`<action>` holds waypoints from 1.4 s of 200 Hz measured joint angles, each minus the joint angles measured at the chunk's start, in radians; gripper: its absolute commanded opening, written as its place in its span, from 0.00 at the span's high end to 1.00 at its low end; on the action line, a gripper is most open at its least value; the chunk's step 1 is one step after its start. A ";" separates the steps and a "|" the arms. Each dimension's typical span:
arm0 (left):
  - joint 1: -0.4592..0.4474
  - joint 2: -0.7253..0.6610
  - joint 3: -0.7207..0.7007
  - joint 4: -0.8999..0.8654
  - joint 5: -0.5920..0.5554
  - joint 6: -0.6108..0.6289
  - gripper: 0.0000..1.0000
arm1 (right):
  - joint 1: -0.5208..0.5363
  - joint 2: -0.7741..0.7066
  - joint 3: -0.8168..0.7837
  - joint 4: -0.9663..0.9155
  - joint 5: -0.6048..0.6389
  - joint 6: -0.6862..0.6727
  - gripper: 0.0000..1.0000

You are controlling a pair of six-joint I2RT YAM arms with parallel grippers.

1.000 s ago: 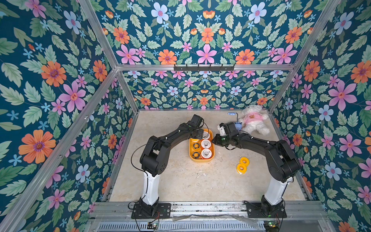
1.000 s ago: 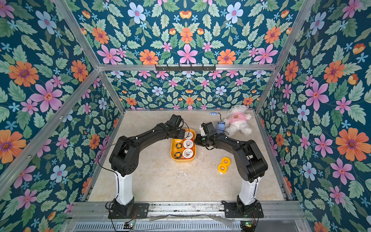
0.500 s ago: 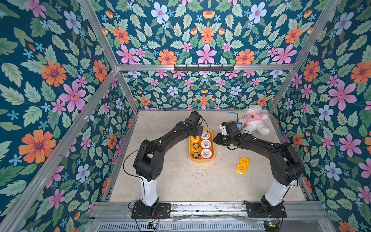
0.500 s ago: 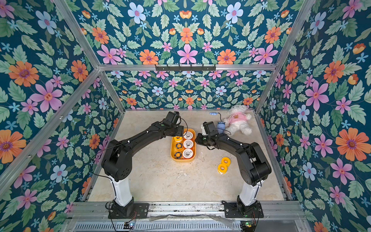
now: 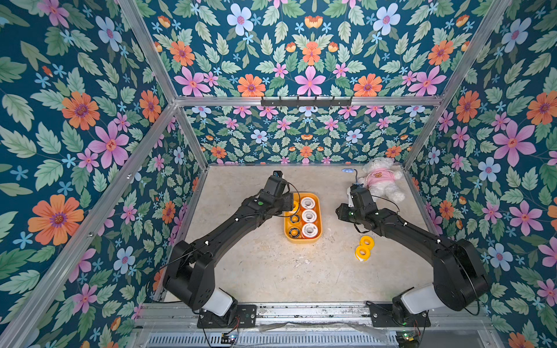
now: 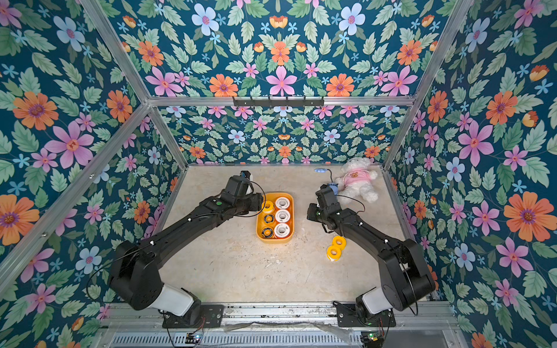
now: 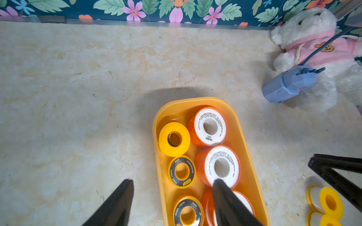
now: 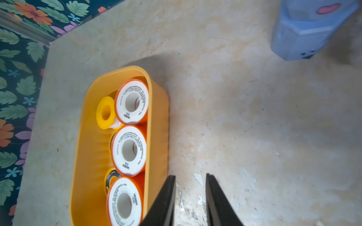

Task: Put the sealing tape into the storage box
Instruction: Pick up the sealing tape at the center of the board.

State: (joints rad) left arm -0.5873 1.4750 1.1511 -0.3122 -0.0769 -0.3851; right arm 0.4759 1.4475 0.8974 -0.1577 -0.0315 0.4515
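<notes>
tape rolls (image 7: 221,127) show white faces, orange rims.

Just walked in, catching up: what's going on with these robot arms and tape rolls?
They are packing tape into the yellow box, which shows six: three white-faced rolls, one yellow roll, two black-and-yellow rings. The left gripper hovers over the box, jaws open, empty. The right gripper sits beside it, jaws slightly apart, empty. Two yellow rolls lie outside on the table.

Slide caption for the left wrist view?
Open left gripper above the storage box, which holds six tape rolls; two yellow rolls lie on the table outside.
</notes>
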 measured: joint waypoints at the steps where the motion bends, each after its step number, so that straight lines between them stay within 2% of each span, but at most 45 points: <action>1: 0.000 -0.003 -0.002 0.001 -0.001 -0.002 0.30 | 0.000 -0.003 -0.002 -0.002 0.003 0.000 0.67; 65: 0.001 -0.172 -0.178 0.031 -0.071 -0.090 0.30 | -0.018 -0.183 -0.163 -0.114 0.182 0.063 0.60; 115: 0.001 -0.212 -0.238 0.037 -0.092 -0.132 0.30 | -0.040 -0.271 -0.240 -0.175 0.271 0.150 0.33; 167: 0.001 -0.209 -0.246 0.047 -0.089 -0.138 0.30 | -0.045 -0.245 -0.283 -0.190 0.275 0.187 0.15; 227: 0.001 -0.205 -0.251 0.051 -0.088 -0.138 0.30 | -0.050 -0.211 -0.303 -0.186 0.268 0.208 0.12; 280: 0.001 -0.197 -0.254 0.051 -0.083 -0.139 0.30 | -0.058 -0.172 -0.319 -0.165 0.265 0.209 0.14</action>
State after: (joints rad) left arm -0.5861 1.2778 0.8970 -0.2611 -0.1600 -0.5240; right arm 0.4175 1.2751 0.5789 -0.3225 0.2333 0.6609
